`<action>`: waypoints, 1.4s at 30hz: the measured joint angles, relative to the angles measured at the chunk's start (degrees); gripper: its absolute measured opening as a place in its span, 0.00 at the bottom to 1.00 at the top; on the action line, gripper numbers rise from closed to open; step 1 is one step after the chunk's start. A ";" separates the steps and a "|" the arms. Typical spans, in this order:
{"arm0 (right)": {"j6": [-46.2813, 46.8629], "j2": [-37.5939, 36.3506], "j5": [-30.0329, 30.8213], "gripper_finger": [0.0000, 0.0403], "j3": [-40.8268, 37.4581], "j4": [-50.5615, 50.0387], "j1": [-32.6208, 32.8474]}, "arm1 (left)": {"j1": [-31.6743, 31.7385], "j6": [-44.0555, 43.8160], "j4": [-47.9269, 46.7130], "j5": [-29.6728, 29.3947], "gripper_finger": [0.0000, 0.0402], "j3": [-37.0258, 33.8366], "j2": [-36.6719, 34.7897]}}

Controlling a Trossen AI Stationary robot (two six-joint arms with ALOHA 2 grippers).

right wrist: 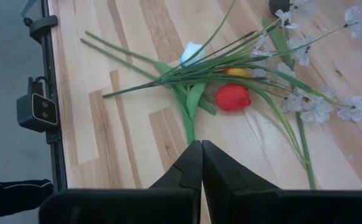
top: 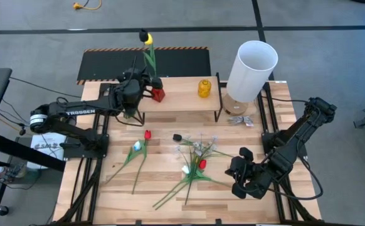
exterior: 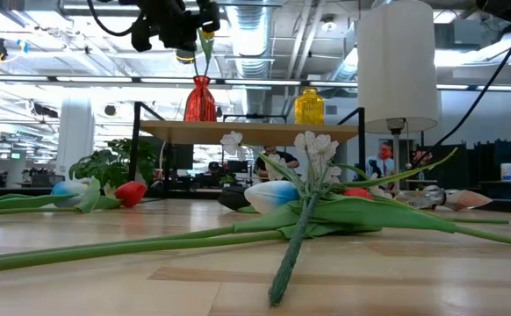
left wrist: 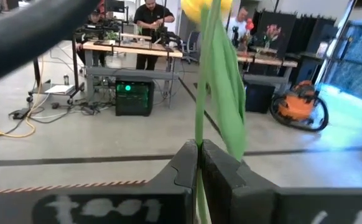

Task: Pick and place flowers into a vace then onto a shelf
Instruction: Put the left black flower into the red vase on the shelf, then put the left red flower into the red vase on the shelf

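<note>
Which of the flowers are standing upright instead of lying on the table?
The yellow tulip and a black one: the yellow one's stem is pinched in the left tool over the red vase on the shelf. The other flowers lie flat on the table.

Lamp [top: 251,69] crowds shelf [top: 189,100] end — bare board between vases.

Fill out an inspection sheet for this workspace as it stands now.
Surface: slatted wooden table, light wood.
Job's things: yellow and black tulip stems in the red vase on the shelf; yellow vase also there; loose flowers lying on the table.
Clutter: white lamp at the shelf's right end.
Grippers: left gripper shut on the yellow tulip's stem above the red vase; right gripper shut, empty, above the loose flowers.
Cables: black leads beside the left arm's base; yellow cord on the floor.
Surroundings: people at benches beyond.
</note>
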 joint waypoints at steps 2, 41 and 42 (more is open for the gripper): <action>0.00 0.00 0.04 0.00 0.00 0.00 0.00 | 0.00 0.01 0.34 0.00 0.00 0.01 0.14; 0.44 0.28 0.88 0.00 -0.02 0.03 0.34 | -0.72 0.93 -5.93 0.80 0.40 0.03 -4.75; 0.44 0.26 0.92 0.00 -0.02 0.11 0.44 | -0.84 0.94 -7.28 0.80 0.40 0.04 -5.21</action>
